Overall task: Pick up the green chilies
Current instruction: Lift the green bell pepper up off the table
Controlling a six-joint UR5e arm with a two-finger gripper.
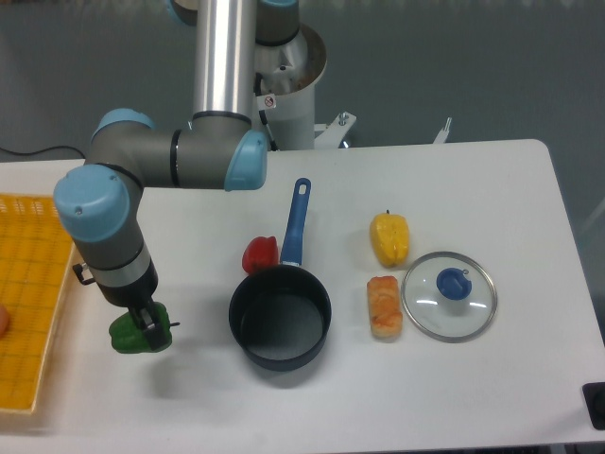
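The green chilies are one small glossy dark-green bell pepper [135, 335] held above the white table, at the front left. My gripper [148, 323] points down right over it, and its dark fingers reach onto the pepper's top right side. The arm's wrist hides most of the fingers, but they are closed on the pepper. The pepper hangs well above the table.
A yellow mesh tray [33, 293] lies at the left edge. A dark pot with a blue handle [280, 317] stands in the middle, with a red pepper [260, 253] behind it. A yellow pepper [389, 238], a bread piece [384, 305] and a glass lid [449, 295] lie to the right.
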